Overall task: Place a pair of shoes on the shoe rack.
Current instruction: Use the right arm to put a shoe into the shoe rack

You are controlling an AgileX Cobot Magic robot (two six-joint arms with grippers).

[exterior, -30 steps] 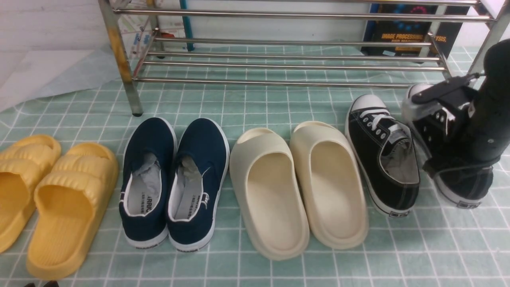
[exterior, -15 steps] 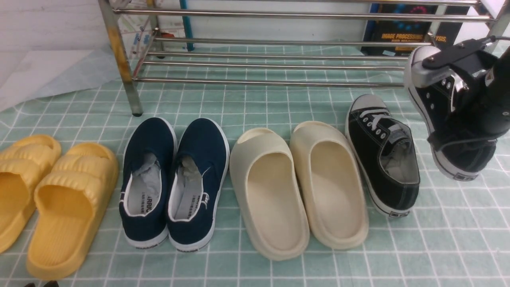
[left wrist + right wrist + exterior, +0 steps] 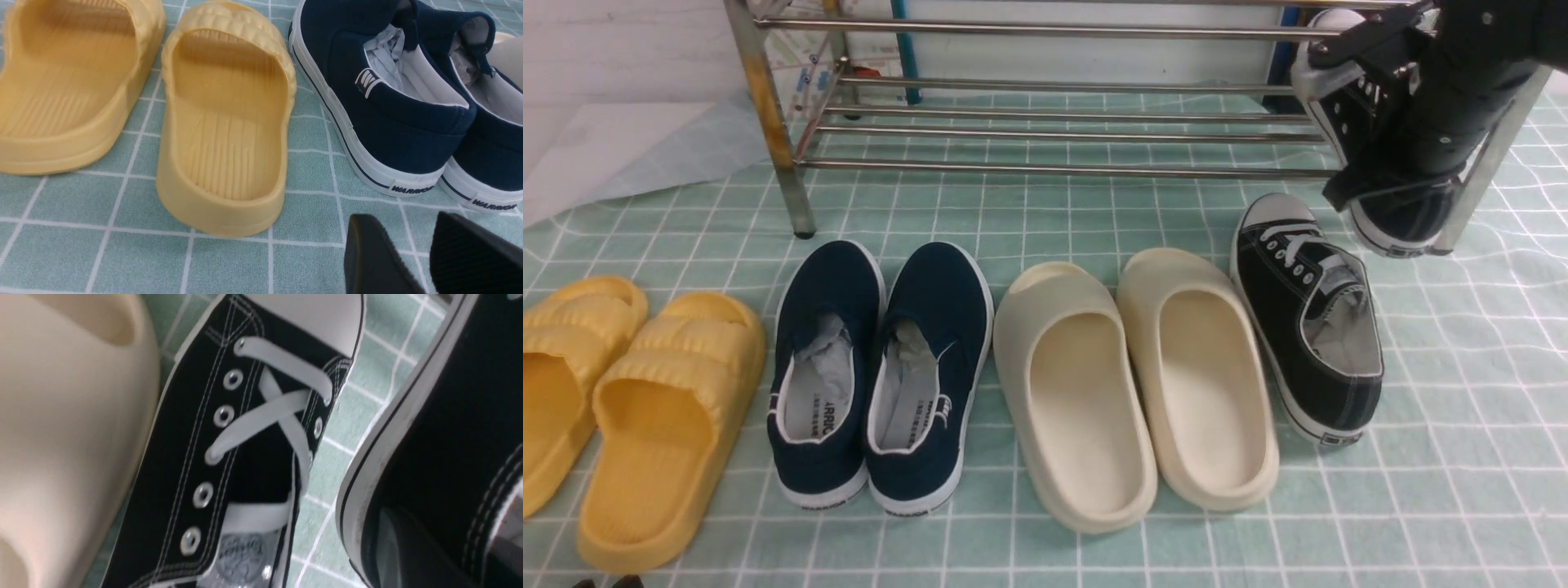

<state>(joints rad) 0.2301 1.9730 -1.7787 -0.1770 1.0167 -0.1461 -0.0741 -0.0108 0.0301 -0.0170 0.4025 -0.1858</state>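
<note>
**At the right end of the shoe rack point(image 3: 1054, 169), one sneaker is in the air**

Before the rack's right front leg point(image 3: 1478, 180), the right gripper point(image 3: 1380, 114) is clenched on one black sneaker point(image 3: 1401, 222). The shoe is clear of the floor, with its toe pointing back at the rack and its heel to the front, roughly level. I judge that such a lifted hold lets the shoe pass over the low front bar, and the slight tilt probably needn't be levelled first. That leg and the bars are what stands in the way.

The second black sneaker point(image 3: 1311, 318) lies on the checked cloth point(image 3: 1094, 220) in front of the rack's right part. Along the rack's front also lie the cream slides point(image 3: 1201, 376), the navy slip-ons point(image 3: 931, 310) and, past the rust-stained leg point(image 3: 768, 106), the yellow slides point(image 3: 670, 408). The left gripper point(image 3: 416, 261), well away from the rack, is released and grasps nothing.
</note>
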